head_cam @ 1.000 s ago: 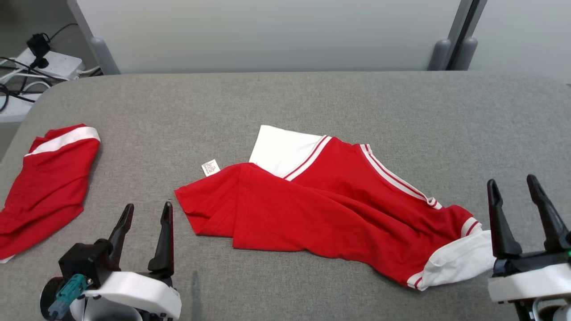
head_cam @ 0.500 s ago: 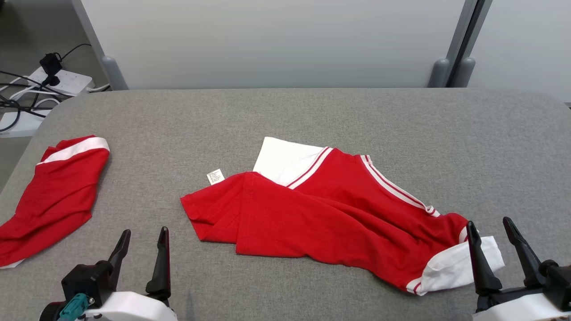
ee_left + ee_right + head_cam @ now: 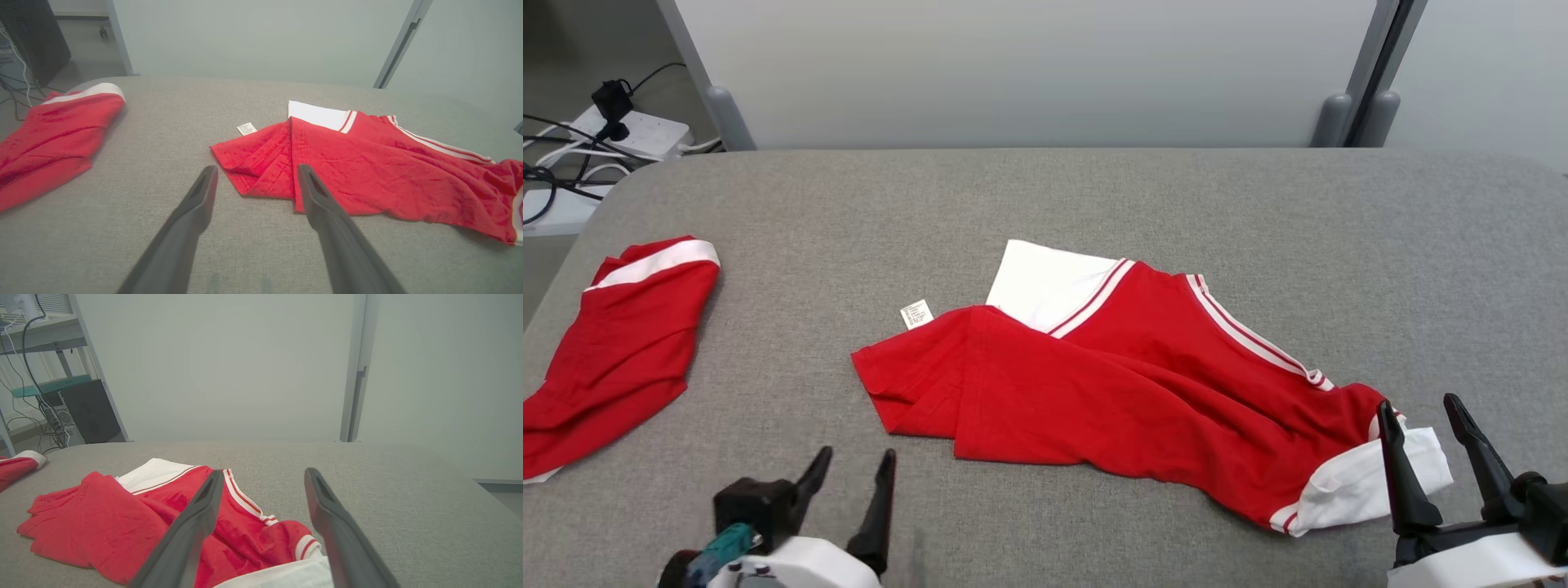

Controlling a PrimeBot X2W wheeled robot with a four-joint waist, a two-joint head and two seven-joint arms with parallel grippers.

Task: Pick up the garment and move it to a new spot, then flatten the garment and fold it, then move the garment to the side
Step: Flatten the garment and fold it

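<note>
The garment [image 3: 1111, 384] is a red shirt with white trim, lying loosely bunched across the middle of the grey table [image 3: 1045, 204]. A small white label [image 3: 916, 314] sticks out at its left. In the left wrist view the garment [image 3: 367, 163] has its left corner just beyond the fingertips. My left gripper [image 3: 856, 461] is open near the front edge, short of that corner, and holds nothing. My right gripper [image 3: 1419, 403] is open at the front right, fingers standing over the white sleeve [image 3: 1364, 482]. The right wrist view shows the garment [image 3: 122, 522] with that sleeve under the open right gripper [image 3: 263, 473].
A second red garment [image 3: 613, 343] with a white band lies at the table's left edge. Cables and a power strip [image 3: 629, 131] sit on the floor beyond the back left corner. A pale wall panel [image 3: 1029, 65] rises behind the table.
My left gripper has shifted right toward the garment's left corner and lower in view. My right gripper dropped toward the front near the white sleeve. The head camera also moved slightly.
</note>
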